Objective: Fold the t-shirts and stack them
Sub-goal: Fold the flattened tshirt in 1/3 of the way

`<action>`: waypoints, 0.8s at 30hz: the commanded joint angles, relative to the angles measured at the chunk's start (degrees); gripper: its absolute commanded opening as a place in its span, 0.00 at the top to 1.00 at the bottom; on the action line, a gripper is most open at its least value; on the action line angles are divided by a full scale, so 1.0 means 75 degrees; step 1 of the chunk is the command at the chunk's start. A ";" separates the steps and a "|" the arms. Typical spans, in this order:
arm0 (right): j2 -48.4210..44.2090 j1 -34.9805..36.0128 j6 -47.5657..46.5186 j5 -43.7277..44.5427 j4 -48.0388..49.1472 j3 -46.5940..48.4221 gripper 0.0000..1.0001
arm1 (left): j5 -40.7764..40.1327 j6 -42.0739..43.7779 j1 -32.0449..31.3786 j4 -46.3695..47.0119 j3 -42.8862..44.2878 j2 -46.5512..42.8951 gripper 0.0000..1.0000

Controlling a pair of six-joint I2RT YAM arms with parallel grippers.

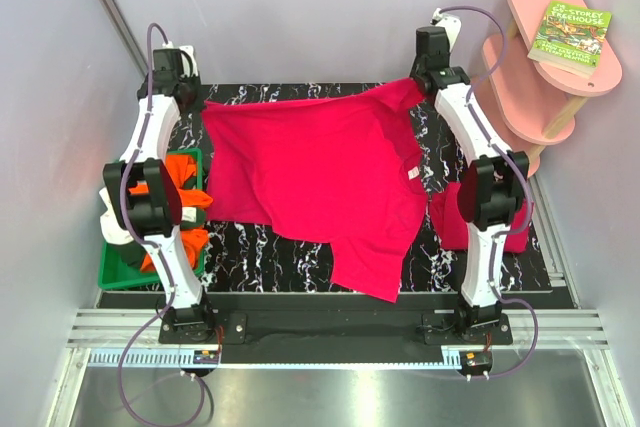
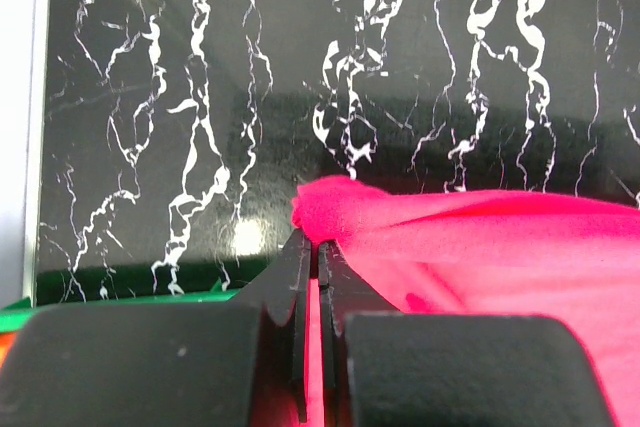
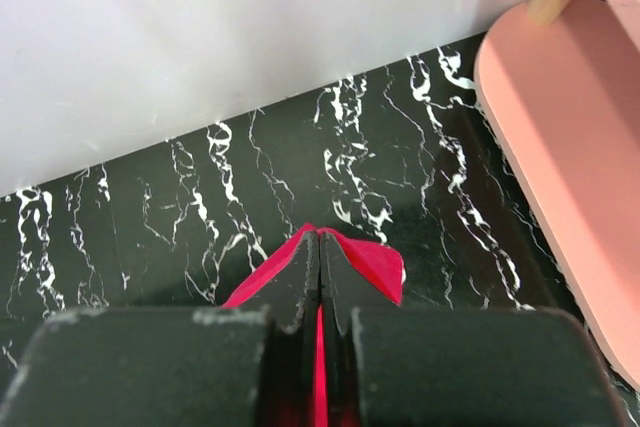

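Note:
A crimson-pink t-shirt [image 1: 310,177] is stretched across the black marble table [image 1: 270,257], its front hem drooping toward the near edge. My left gripper [image 1: 203,107] is shut on its far left corner; the left wrist view shows the cloth [image 2: 480,247] bunched at the closed fingertips of that gripper [image 2: 318,245]. My right gripper [image 1: 420,85] is shut on the far right corner, and a small red flap [image 3: 375,262] pokes out beside that gripper's tips [image 3: 320,239]. A second crimson-pink t-shirt [image 1: 448,222] lies under the right arm. Orange shirts [image 1: 185,172] and white cloth [image 1: 112,222] sit in the tray.
A green plastic tray [image 1: 112,277] stands at the table's left edge beneath the left arm. A pink three-tier shelf [image 1: 530,97] with a book [image 1: 570,35] on top stands at the back right, close to the right gripper; its lower tier [image 3: 560,127] shows in the right wrist view.

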 commanded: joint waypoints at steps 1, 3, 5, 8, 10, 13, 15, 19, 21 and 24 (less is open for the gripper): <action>-0.1104 -0.0072 -0.0082 0.0441 0.0673 -0.0661 1.00 | -0.0152 0.0131 0.0097 0.0334 -0.0224 -0.0711 1.00; -0.1396 -0.0072 -0.0047 0.0441 0.0755 -0.0932 1.00 | -0.0117 0.0179 0.0097 0.0334 -0.0365 -0.0887 1.00; -0.1631 -0.0037 0.0070 0.0418 0.0918 -0.1447 1.00 | -0.0047 0.0179 0.0097 0.0334 -0.0611 -0.1051 1.00; -0.2111 0.0033 0.0175 0.0429 0.1094 -0.2139 1.00 | -0.0023 0.0378 0.0108 0.0334 -0.0939 -0.1285 1.00; -0.2404 0.0115 0.0234 0.0500 0.1106 -0.2560 1.00 | -0.0023 0.0448 0.0097 0.0346 -0.1185 -0.1414 1.00; -0.2791 0.0221 0.0363 0.0523 0.1153 -0.3159 1.00 | 0.0012 0.0530 0.0097 0.0334 -0.1548 -0.1707 1.00; -0.3061 0.0338 0.0421 0.0605 0.1200 -0.3626 1.00 | 0.0035 0.0600 0.0097 0.0323 -0.1852 -0.1824 1.00; -0.3541 0.0548 0.0632 0.0699 0.1270 -0.4422 1.00 | 0.0071 0.0706 0.0097 0.0311 -0.2345 -0.2129 1.00; -0.3787 0.0631 0.0772 0.0781 0.1271 -0.4856 1.00 | 0.0105 0.0776 0.0097 0.0311 -0.2602 -0.2200 1.00; -0.4139 0.0818 0.1019 0.0851 0.1271 -0.5442 1.00 | 0.0082 0.0847 0.0097 0.0311 -0.2943 -0.2340 1.00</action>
